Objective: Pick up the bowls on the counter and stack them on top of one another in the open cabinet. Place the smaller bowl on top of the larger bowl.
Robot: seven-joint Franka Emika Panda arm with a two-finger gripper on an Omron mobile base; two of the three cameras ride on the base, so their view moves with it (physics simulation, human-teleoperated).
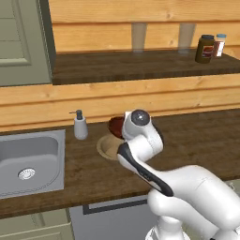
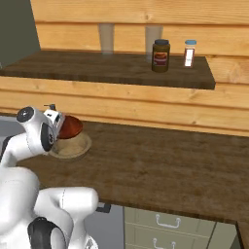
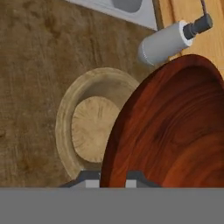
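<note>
Red-brown and glossy, held tilted above the counter (image 1: 197,136) near its back edge: the smaller bowl (image 3: 175,131), clamped by its rim and hanging partly over the larger bowl (image 3: 94,124). Could slip out on the way up, judging from a thin rim pinch on a slick glaze and a bowl hanging off to one side of the grip. Could also swing into the soap dispenser (image 1: 80,124), standing just beside both bowls toward the sink (image 1: 33,159). Worth noting too: wrong order, by the look of it. Tan bowl resting on the counter, not in the open cabinet (image 1: 140,65), so placing the small one first would mean lifting it out again or fitting the wide one under it. Risk of clipping the front edge of the cabinet floor on the lift, or of nudging the dark jar (image 2: 160,56) and the small bottle (image 2: 189,53) near the right end of the cabinet floor.

Gripper (image 3: 113,177) closed down narrow on the near rim of the red-brown bowl, one finger inside the wall and one outside, tips just visible at the bottom of the hand view. No contact with the tan bowl apparent.
</note>
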